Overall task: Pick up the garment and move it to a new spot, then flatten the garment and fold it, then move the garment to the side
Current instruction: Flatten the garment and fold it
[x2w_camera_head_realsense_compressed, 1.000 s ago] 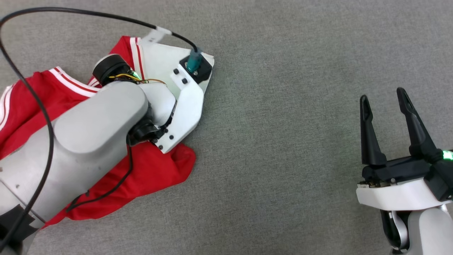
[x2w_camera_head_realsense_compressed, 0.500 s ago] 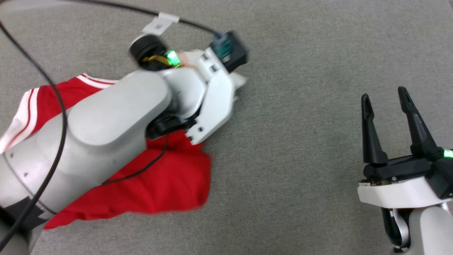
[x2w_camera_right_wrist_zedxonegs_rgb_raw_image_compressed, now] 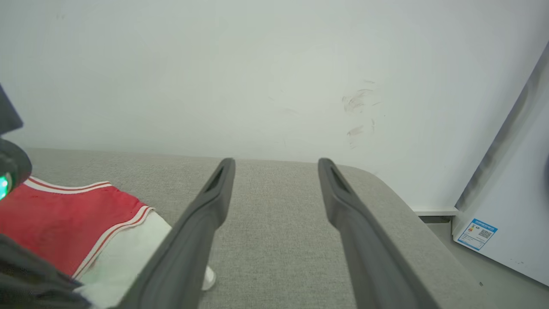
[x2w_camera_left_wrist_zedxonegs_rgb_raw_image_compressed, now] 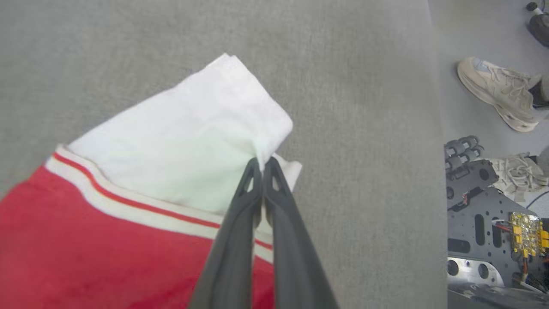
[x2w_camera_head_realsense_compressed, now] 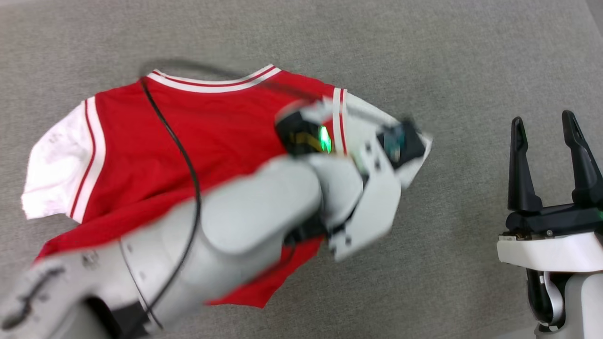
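The garment (x2w_camera_head_realsense_compressed: 198,141), a red T-shirt with white sleeves and striped trim, lies spread across the grey surface in the head view. My left arm reaches over it, blurred. In the left wrist view my left gripper (x2w_camera_left_wrist_zedxonegs_rgb_raw_image_compressed: 262,162) is shut, pinching the edge of the white sleeve (x2w_camera_left_wrist_zedxonegs_rgb_raw_image_compressed: 193,133) of the garment (x2w_camera_left_wrist_zedxonegs_rgb_raw_image_compressed: 85,253). My right gripper (x2w_camera_head_realsense_compressed: 546,127) stands open at the right, apart from the cloth, with nothing between its fingers. The right wrist view shows my right gripper (x2w_camera_right_wrist_zedxonegs_rgb_raw_image_compressed: 274,165) over bare grey fabric, the garment (x2w_camera_right_wrist_zedxonegs_rgb_raw_image_compressed: 64,219) at its lower left.
The grey padded surface (x2w_camera_head_realsense_compressed: 424,47) ends at a rounded corner (x2w_camera_right_wrist_zedxonegs_rgb_raw_image_compressed: 386,189) near a white wall (x2w_camera_right_wrist_zedxonegs_rgb_raw_image_compressed: 274,64) and a white appliance (x2w_camera_right_wrist_zedxonegs_rgb_raw_image_compressed: 514,193). Off the surface's edge stand a person's shoes (x2w_camera_left_wrist_zedxonegs_rgb_raw_image_compressed: 497,92) and dark robot hardware (x2w_camera_left_wrist_zedxonegs_rgb_raw_image_compressed: 484,223).
My left gripper has shut on the white sleeve and pulled it to the right, dragging the garment along and spreading it out. The right gripper stays open.
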Tool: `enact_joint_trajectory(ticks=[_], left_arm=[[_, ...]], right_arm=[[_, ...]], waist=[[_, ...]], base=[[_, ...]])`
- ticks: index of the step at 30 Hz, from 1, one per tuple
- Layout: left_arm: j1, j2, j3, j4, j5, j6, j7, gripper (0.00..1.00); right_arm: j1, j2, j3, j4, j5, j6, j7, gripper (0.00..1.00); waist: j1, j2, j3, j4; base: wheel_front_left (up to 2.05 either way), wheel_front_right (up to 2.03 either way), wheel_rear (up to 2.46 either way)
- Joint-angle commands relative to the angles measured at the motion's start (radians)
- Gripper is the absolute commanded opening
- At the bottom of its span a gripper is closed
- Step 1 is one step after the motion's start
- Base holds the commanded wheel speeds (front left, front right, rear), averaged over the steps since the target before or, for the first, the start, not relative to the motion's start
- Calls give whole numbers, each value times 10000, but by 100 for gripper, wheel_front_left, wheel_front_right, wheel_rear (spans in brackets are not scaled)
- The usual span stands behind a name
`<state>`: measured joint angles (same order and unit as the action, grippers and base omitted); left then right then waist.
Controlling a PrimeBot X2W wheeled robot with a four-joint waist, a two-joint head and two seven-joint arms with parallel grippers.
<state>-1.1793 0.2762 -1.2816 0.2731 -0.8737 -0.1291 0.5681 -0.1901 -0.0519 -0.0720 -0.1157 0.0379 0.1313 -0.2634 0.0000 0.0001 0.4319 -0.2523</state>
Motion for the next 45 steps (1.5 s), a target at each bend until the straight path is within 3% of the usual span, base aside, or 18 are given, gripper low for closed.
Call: enact_joint_trajectory(ticks=[1,8,9,10,18,25,26,33,39,45], left_arm=[[609,-98,9,-34,251,-5,290,0],[2299,-153,-30,-154,868,-5,1109,0],[2332,-148,-32,-69,898,-5,872,25],[2273,-181,-18,3,938,-5,545,100],[1735,-94,509,746,1183,63,-3717,100],[2319,505,2031,1142,1728,1806,-7017,100],[2319,505,2031,1142,1728,1806,-7017,100],[3557,1411,3361,713,1954,3532,-8276,100],[5305,1972,5050,-697,2648,4659,-8341,100],[7183,1901,6845,-1884,3559,5264,-8329,100]], right_arm=[[-147,33,-16,-14,105,-11,-18,100],[-249,33,-39,80,61,-11,-18,100],[-253,33,-42,102,11,-11,-18,100],[-260,33,-58,126,-29,-11,-18,100],[-69,33,-142,227,-755,-11,-18,100],[-474,-741,170,440,-1262,-11,-18,100],[-474,-741,170,440,-1262,-11,-18,100],[-1375,-2394,1111,1180,-1131,-11,256,100],[-2256,-3989,2657,1513,-114,-12,2555,100],[-3142,-5606,4391,1674,1914,-12,5897,100]], waist=[[0,-1,103,-84],[0,-1,109,-22],[0,-1,57,16],[0,-1,-11,65],[0,-1,-1081,608],[0,-1,-1993,1149],[0,-1,-1993,1149],[0,-1,-2521,1686],[0,-1,-2701,2147],[0,-1,-2671,2560]], base=[[0,0,0],[0,0,0],[0,0,0],[0,0,0],[0,0,0],[0,0,0],[0,0,0],[0,0,0],[0,0,0],[0,0,0]])
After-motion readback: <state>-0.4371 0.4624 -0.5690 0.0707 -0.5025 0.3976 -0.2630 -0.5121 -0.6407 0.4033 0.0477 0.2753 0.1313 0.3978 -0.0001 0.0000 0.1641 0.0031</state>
